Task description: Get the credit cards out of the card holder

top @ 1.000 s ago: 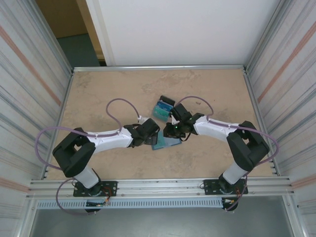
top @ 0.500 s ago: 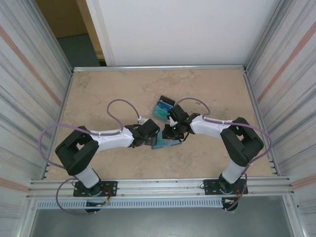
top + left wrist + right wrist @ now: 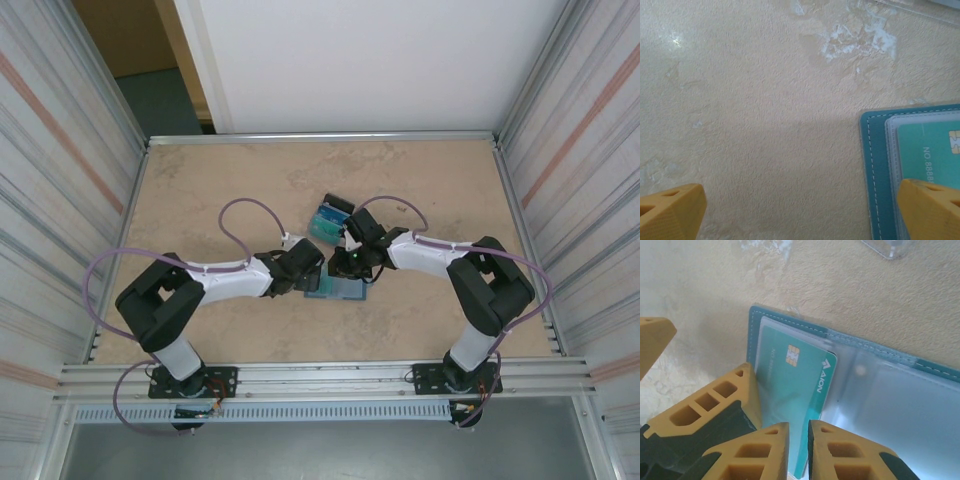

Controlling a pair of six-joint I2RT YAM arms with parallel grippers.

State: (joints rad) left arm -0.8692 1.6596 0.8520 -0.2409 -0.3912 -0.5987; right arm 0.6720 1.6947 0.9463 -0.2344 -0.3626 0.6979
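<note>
The card holder [image 3: 338,291] lies open on the table between both grippers, teal rim [image 3: 790,319] up and clear pockets showing. A teal-green credit card [image 3: 790,385] sits in its left pocket, its right edge sticking out past the pocket. My right gripper [image 3: 799,450] is nearly shut, with the card's lower edge running into the narrow gap between its fingers. My left gripper [image 3: 800,215] stands wide open; its right fingertip [image 3: 932,210] rests on the holder's left half [image 3: 877,170], over the card [image 3: 930,150], and the other hangs over bare table.
A small clear tray [image 3: 327,222] with a black end holds teal and blue cards just behind the holder; its corner [image 3: 887,247] lies close to the right gripper. Striped walls enclose the table on both sides.
The card holder, tipped up a second ago, now lies flatter on the table. Both grippers have shifted slightly with it; neither has opened or shut.
</note>
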